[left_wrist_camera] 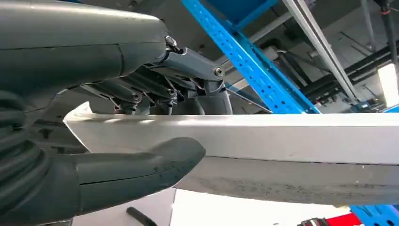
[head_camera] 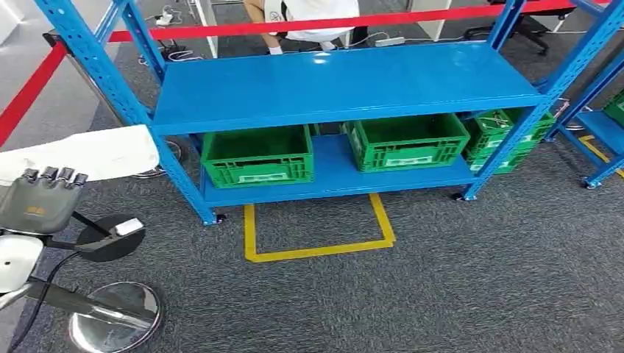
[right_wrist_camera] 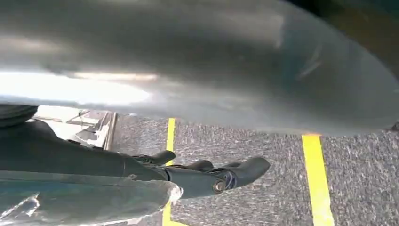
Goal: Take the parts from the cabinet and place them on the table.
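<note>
My left hand is raised at the left edge of the head view and holds a long flat pale metal part. Up close, the part is gripped between the thumb and the darker fingers of that hand. The blue cabinet stands ahead, its upper shelf bare. My right hand hangs over the grey carpet, its fingers stretched out with nothing in them.
Green crates sit on the cabinet's low shelf. A yellow tape square marks the carpet before it. Two round stand bases lie near my left side. A red barrier tape and a seated person are behind.
</note>
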